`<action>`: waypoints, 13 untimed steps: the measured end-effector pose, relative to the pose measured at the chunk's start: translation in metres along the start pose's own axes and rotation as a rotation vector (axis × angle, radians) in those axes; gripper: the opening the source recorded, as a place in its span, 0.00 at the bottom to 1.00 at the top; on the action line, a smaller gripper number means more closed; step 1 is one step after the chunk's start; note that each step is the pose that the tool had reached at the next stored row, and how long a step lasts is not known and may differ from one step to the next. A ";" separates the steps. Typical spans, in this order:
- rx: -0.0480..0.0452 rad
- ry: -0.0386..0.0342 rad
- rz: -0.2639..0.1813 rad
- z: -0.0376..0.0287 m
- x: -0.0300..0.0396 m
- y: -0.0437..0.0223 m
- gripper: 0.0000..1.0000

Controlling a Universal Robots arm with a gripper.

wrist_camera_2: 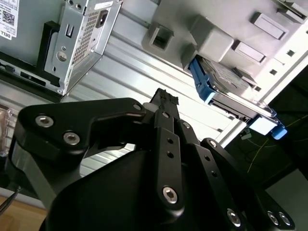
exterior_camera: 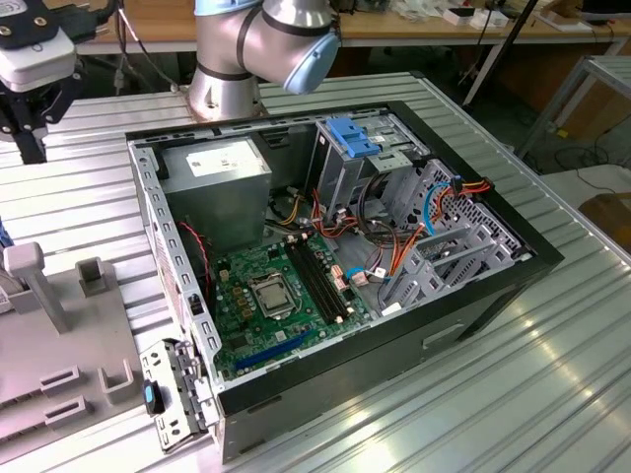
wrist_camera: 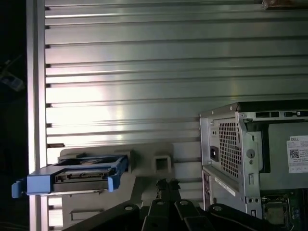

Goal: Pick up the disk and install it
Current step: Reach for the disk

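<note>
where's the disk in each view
Exterior view: a blue sliver at the exterior view's left edge, above the grey fixture, may be the disk; cannot tell.
Second wrist view: the disk lies on the fixture, apart from the case.
First wrist view: the disk lies on the fixture, apart from the case.
Shared landmark: the grey fixture.

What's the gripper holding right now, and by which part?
Nothing. The gripper is shut and empty; the disk sits on the grey fixture, clear of it.
</note>
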State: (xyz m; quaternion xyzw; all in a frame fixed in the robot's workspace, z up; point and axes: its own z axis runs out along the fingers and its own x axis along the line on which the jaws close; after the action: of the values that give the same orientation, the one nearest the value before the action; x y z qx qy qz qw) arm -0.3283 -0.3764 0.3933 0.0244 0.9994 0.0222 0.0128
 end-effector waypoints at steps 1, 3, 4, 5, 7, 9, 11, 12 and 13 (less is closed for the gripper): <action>0.0000 0.0000 0.000 -0.0001 0.0035 -0.0001 0.11; 0.0000 0.0000 0.000 -0.0002 0.0103 -0.0003 0.11; -0.0001 0.0000 0.000 -0.0003 0.0148 -0.0004 0.11; -0.0001 0.0000 0.000 -0.0004 0.0186 -0.0004 0.11; 0.0000 0.0001 0.000 -0.0006 0.0240 -0.0005 0.11; -0.0001 -0.0001 0.000 -0.0008 0.0327 -0.0009 0.11; 0.0000 0.0001 0.000 -0.0012 0.0442 -0.0014 0.11; 0.0000 0.0000 0.000 -0.0012 0.0479 -0.0016 0.11; 0.0000 0.0000 0.000 -0.0013 0.0518 -0.0018 0.11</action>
State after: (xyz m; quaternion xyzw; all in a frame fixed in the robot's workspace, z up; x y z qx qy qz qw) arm -0.3801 -0.3757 0.3933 0.0243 0.9994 0.0222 0.0128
